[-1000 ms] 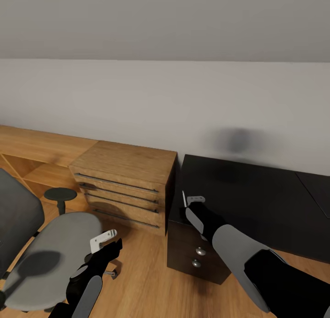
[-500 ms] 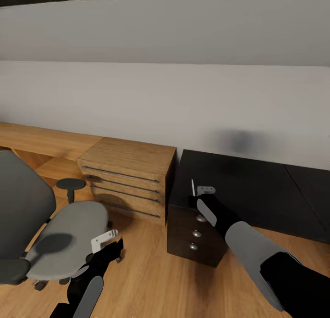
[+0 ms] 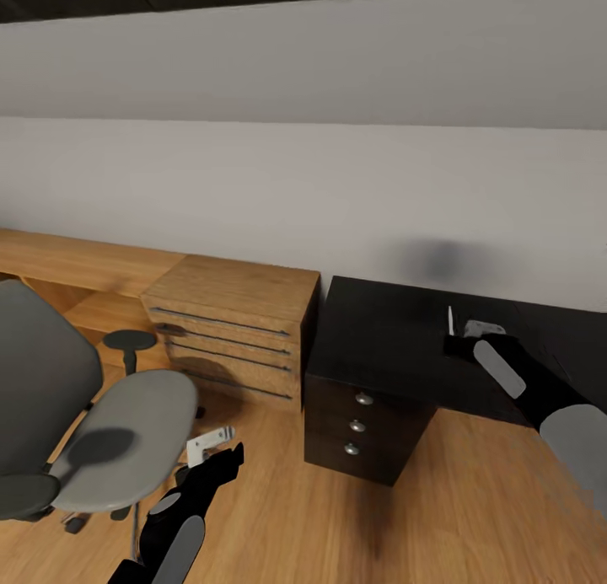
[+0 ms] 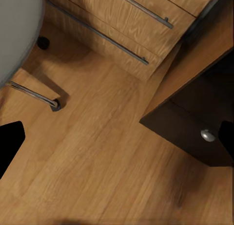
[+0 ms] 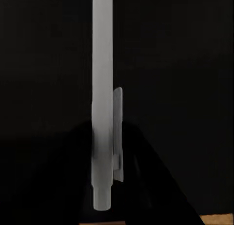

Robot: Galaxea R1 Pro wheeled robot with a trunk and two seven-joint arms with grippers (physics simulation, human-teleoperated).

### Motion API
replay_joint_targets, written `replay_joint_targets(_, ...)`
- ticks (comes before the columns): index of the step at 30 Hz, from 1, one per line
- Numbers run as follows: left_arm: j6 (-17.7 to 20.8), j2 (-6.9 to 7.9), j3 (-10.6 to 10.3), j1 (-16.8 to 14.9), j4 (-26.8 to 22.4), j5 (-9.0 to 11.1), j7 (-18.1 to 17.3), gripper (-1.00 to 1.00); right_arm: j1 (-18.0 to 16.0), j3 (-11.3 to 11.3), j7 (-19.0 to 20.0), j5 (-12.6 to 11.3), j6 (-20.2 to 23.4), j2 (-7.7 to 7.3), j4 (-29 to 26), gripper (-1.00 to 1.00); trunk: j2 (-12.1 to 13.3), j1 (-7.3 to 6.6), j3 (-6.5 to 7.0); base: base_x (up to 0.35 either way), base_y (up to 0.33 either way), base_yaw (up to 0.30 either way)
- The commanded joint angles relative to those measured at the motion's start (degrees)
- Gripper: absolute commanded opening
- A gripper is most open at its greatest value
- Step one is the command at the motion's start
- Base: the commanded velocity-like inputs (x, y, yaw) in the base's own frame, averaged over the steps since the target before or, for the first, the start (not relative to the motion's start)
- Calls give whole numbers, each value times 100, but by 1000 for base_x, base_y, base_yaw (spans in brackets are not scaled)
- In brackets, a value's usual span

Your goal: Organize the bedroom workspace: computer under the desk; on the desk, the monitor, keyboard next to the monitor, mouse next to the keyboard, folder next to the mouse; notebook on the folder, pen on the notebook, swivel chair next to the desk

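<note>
The pen (image 3: 451, 318), a thin pale stick, stands upright in my right gripper (image 3: 462, 324), which is shut on it above the black desk (image 3: 388, 335). In the right wrist view the pen (image 5: 102, 98) runs lengthwise against the desk's dark top (image 5: 185, 64). The desk's drawer unit (image 3: 358, 424) with round silver knobs faces me. The swivel chair (image 3: 118, 436), with grey seat and back, stands at the left. My left gripper (image 3: 211, 443) hangs open low beside the seat's front edge, over the wooden floor (image 4: 117, 152).
A light wooden chest (image 3: 232, 331) with long bar handles stands between chair and desk, a narrow gap from the desk's side. A low wooden shelf (image 3: 76, 264) runs along the white wall. The chair's caster (image 4: 56, 105) and the desk's drawer corner (image 4: 195, 132) are in the left wrist view.
My right gripper has carried the pen to the right and farther over the desk top. The head view shifted a little early on. The left gripper moved slightly right.
</note>
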Motion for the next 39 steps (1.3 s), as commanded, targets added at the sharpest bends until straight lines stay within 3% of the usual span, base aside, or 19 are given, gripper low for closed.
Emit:
replay_joint_targets(1, 13, 0, -8, -5, 2, 47, 50, 100, -6, 36, -51, -111, 1, -240, -12, -100, 37, -22, 17, 0, 0, -241)
replay_joint_targets(2, 13, 1, -11, -5, 7, 47, 50, 100, -6, 9, -48, -185, 5, -389, -7, -100, 77, -44, 40, 0, 0, -246)
replay_joint_targets(7, 26, 2, -5, -5, 32, 61, 46, 100, -6, -43, -40, -309, 146, -670, 185, -100, 278, -153, 156, 0, 0, -252)
replay_joint_targets(13, 41, 2, -4, -5, 173, 49, 46, 100, -6, -51, -1, -318, 193, -789, 762, -100, 518, -285, 294, 0, 0, -255)
replay_joint_targets(20, 55, -2, -7, -6, 205, 51, 41, 100, -6, -52, 37, -337, 186, -938, 1020, -100, 799, -439, 453, 0, 0, -262)
replay_joint_targets(24, 59, -6, -12, -5, 208, 55, 41, 100, -6, -52, 41, -358, 184, -965, 1046, -100, 960, -527, 539, 0, 0, -273)
replay_joint_targets(39, 33, -7, -116, -7, 333, 64, 29, 100, -5, -50, 16, -397, 192, -927, 1054, -100, 960, -527, 555, 0, -2, -194)
